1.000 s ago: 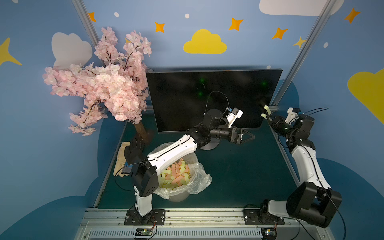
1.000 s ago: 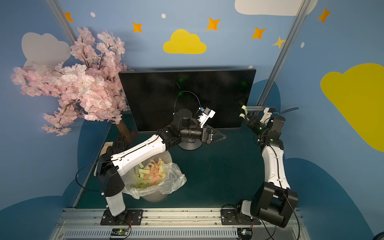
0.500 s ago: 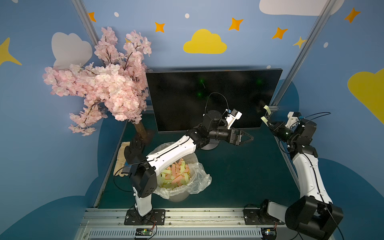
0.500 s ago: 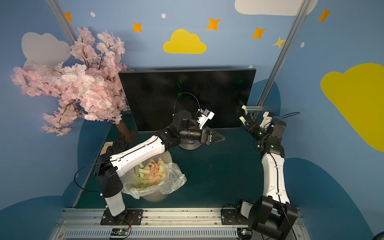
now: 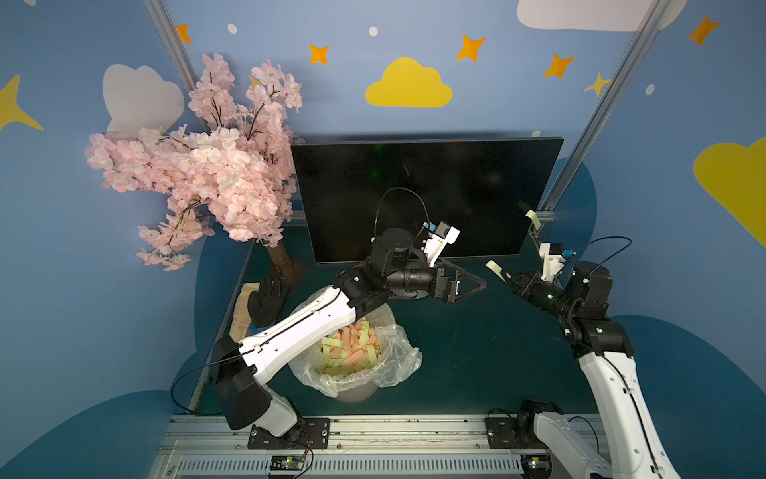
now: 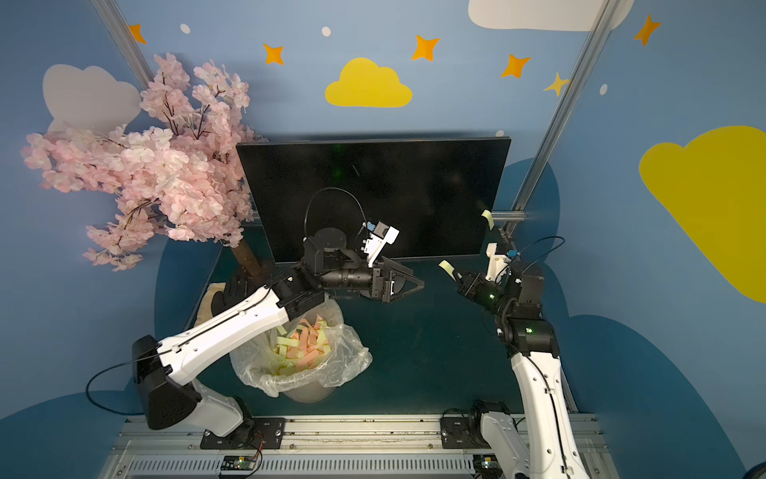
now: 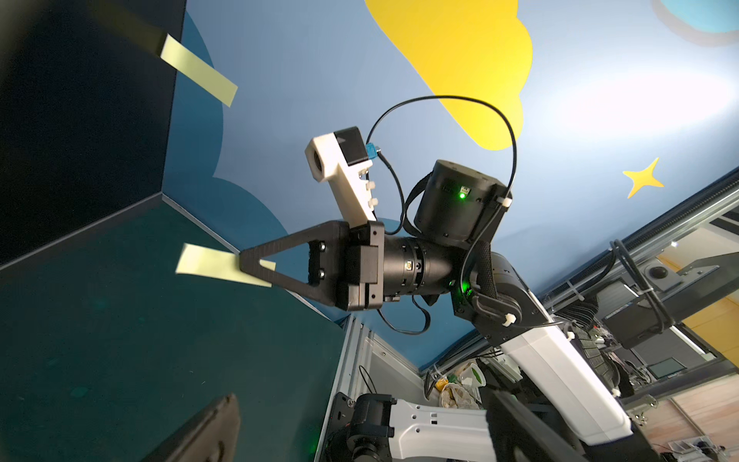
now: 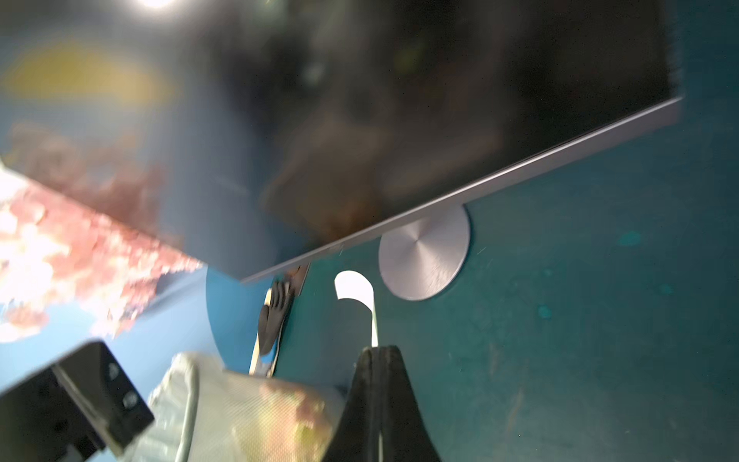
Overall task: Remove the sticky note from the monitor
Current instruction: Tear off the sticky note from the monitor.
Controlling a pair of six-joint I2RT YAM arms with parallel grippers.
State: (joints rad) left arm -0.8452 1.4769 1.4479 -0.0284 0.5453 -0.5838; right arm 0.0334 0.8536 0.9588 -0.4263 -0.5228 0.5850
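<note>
One sticky note [image 5: 494,267] is off, a second note [image 5: 532,218] remains on the monitor [image 5: 414,199].
Right end effector [image 5: 507,277], clenched on the strip, has pulled clear of the screen; left end effector [image 5: 483,285] hangs released.

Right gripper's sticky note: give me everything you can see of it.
The sticky note is a narrow, pale yellow strip of thin paper. One end is pinched between the shut jaws of the right gripper. The free end sticks out past the fingertips and curls over in the right wrist view. It hangs in the air above the green table, below the monitor near its lower right corner, clear of the screen. Only the gripper touches it.
</note>
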